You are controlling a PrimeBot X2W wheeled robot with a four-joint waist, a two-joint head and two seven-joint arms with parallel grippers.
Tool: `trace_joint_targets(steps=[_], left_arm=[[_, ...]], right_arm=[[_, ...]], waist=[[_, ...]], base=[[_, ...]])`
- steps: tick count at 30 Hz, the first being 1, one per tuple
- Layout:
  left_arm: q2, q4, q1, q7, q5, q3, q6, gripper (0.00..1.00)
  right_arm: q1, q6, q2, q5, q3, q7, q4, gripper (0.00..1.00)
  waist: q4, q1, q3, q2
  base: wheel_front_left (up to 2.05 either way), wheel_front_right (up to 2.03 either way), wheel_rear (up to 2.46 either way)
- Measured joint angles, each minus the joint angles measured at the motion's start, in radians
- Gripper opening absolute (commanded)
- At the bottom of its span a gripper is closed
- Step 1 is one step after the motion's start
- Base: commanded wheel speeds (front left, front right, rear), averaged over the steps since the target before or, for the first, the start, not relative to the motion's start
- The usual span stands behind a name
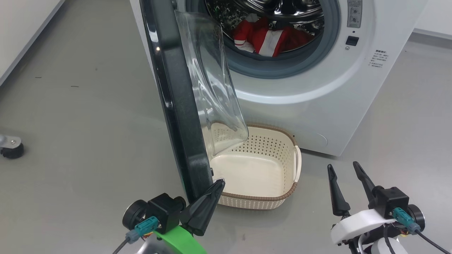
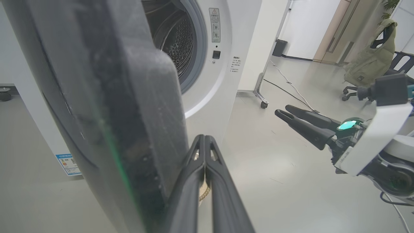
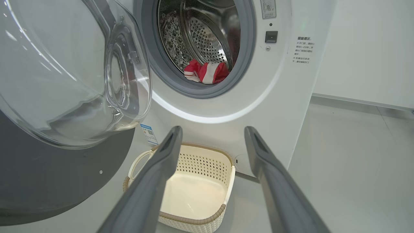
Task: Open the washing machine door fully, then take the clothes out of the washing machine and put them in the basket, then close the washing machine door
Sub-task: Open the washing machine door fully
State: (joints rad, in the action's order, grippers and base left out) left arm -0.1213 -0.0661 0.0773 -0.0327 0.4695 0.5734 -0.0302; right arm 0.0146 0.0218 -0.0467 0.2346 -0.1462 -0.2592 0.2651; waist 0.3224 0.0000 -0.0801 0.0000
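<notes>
The washing machine door (image 1: 180, 116) stands beside, maybe touching, left gripper (image 1: 219, 183).

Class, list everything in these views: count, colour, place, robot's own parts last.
washing machine: one, white, straight ahead.
washing machine door: one, black rim, clear glass bowl, swung open at left.
clothes: one heap, red and white, inside the drum.
basket: one, cream, brown rim, empty, on the floor before the machine.
castor: one, dark, far left.
left gripper: one, dark, shut, beside the door's lower edge.
right gripper: one, dark, open, holding nothing, right of the basket.
</notes>
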Motion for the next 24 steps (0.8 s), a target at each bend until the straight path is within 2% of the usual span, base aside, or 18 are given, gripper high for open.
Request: trace_joint_targets(steps=[10, 15, 24], left_arm=[[-0.002, 0.017, 0.0, 0.018, -0.001, -0.042, 0.03, 0.0], [-0.022, 0.029, -0.003, 0.035, -0.004, -0.095, 0.073, 0.0], [-0.03, 0.051, -0.017, 0.075, -0.002, -0.193, 0.109, 0.0]], right_arm=[[0.001, 0.008, 0.002, -0.003, 0.005, 0.0, 0.0, 1.0], [0.003, 0.008, 0.002, -0.007, 0.007, 0.0, 0.0, 1.0], [0.005, 0.012, 0.002, -0.007, 0.005, 0.0, -0.001, 1.0]], waist=[[0.012, 0.0, -0.003, 0.0], [0.021, 0.0, -0.004, 0.0], [0.037, 0.0, -0.008, 0.0]], base=[[0.0, 0.0, 0.0], [0.0, 0.0, 0.0], [0.0, 0.0, 0.0]])
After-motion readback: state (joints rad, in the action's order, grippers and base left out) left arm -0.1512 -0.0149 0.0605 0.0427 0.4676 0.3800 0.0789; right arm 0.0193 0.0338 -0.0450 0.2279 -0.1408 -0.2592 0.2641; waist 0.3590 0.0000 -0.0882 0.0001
